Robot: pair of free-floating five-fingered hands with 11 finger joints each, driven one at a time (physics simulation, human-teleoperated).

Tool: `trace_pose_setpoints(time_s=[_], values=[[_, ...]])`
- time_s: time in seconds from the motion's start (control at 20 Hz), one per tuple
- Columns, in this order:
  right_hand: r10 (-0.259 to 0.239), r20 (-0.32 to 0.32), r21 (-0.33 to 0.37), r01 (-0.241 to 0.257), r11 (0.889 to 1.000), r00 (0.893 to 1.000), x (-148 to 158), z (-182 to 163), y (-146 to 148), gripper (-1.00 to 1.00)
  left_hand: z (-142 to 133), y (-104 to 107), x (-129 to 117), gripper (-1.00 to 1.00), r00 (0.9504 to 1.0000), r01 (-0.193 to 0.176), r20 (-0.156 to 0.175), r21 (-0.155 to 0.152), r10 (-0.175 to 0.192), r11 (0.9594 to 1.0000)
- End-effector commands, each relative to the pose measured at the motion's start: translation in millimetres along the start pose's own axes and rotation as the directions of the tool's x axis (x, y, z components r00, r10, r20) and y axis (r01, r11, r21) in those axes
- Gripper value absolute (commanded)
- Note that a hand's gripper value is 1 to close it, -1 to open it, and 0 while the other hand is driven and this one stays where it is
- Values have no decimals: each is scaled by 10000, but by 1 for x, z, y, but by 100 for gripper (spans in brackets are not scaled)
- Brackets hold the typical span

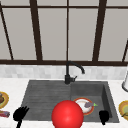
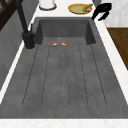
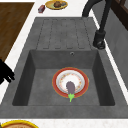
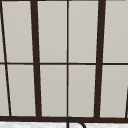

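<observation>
Left robot hand: you have it hovering over the bench's front edge, left of the sink. Fingers spread, holding nothing. Nearest to it is a small red packet on the bench's left edge, close but apart. Behind that sits a yellow-rimmed dish with something brown on it.

Right robot hand: over the bench's front edge, by the front right corner of the sink. In the left side view the fingers look loosely bowed, not clenched, and pinch nothing. It touches nothing you can make out.

Plate: red-rimmed, flat on the floor of the basin, which is the sink's right half. An eggplant lies on it, green stem toward the right end of the sink. Neither robot hand is in contact with plate or eggplant, and the right one is the nearer.

Red ball: large, at the sink's front edge, middle. In the front view it overlaps the plate's left side. Whether it touches anything you cannot tell.

Drainer half of the sink, left: bare. Faucet at the back edge, spout toward the basin, no water seen.

Right end of the bench: another yellow dish with greenish food, and a white vessel at the back corner.

Standing as you see it: nothing is lifted or gripped, and both robot hands are free.
</observation>
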Motion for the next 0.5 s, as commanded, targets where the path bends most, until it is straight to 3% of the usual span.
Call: trace_pose_setpoints(time_s=[0.0, 0.45], values=[[0, 0, 0, 0, 10000, 10000, 0, 0, 0, 0, -29, 4, -3, -100, 9998, 174, -102, -258, -176, 9995], [0, 0, 0, 0, 10000, 10000, 0, 0, 0, 0, -91, 17, -34, -100, 10000, -12, -88, -233, 10, 9997]])
